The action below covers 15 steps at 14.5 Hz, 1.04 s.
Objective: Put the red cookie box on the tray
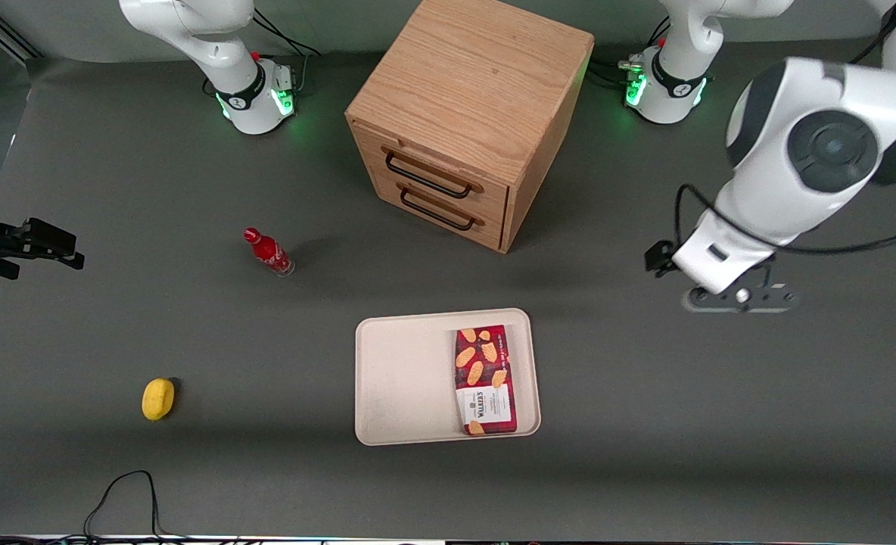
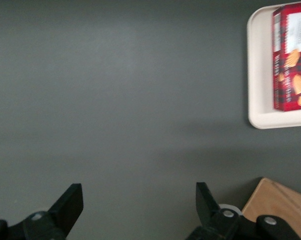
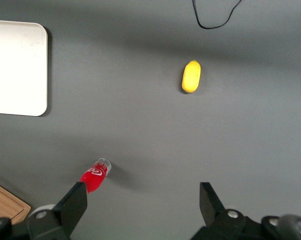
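The red cookie box (image 1: pixel 484 378) lies flat in the beige tray (image 1: pixel 402 378), along the tray's side toward the working arm, label end nearer the front camera. The left wrist view shows the same box (image 2: pixel 292 57) resting inside the tray's rim (image 2: pixel 258 75). My left gripper (image 1: pixel 739 299) hovers over bare table well off toward the working arm's end, apart from the tray. In the wrist view the gripper (image 2: pixel 139 200) is open, with only grey table between its fingers (image 2: pixel 69 202). A corner of the tray (image 3: pixel 15 67) also shows in the right wrist view.
A wooden two-drawer cabinet (image 1: pixel 467 117) stands farther from the front camera than the tray. A small red bottle (image 1: pixel 268 252) and a yellow lemon-like object (image 1: pixel 158 399) sit toward the parked arm's end. A black cable (image 1: pixel 122 492) loops near the front edge.
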Motion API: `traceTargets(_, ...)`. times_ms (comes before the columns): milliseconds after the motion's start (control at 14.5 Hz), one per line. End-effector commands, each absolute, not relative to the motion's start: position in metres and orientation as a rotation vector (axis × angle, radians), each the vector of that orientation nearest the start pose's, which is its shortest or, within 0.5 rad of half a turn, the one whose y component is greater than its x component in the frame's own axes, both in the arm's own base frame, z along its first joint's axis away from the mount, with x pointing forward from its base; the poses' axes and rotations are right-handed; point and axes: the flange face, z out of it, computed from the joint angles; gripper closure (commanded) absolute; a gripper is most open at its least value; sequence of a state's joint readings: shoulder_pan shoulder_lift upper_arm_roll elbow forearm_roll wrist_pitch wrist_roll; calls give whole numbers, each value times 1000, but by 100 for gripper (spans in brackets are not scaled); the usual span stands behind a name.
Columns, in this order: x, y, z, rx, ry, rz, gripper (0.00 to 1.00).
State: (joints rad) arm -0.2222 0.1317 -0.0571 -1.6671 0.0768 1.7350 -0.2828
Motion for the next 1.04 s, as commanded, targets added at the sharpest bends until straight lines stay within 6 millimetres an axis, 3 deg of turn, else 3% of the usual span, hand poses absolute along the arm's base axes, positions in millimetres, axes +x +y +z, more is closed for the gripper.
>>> traceTargets(0, 530, -125, 512, -3075, -10, 30, 0)
traceTargets(138, 509, -110, 513, -3075, -35, 30, 0)
traceTargets(277, 518, -76, 527, -3068, -74, 51, 0)
traceTargets(484, 527, -23, 536, -3074, 12, 117, 0)
traceTargets(692, 530, -14, 550, -3072, -29, 109, 0)
traceTargets(969, 529, -15, 559, -3081, -25, 124, 0)
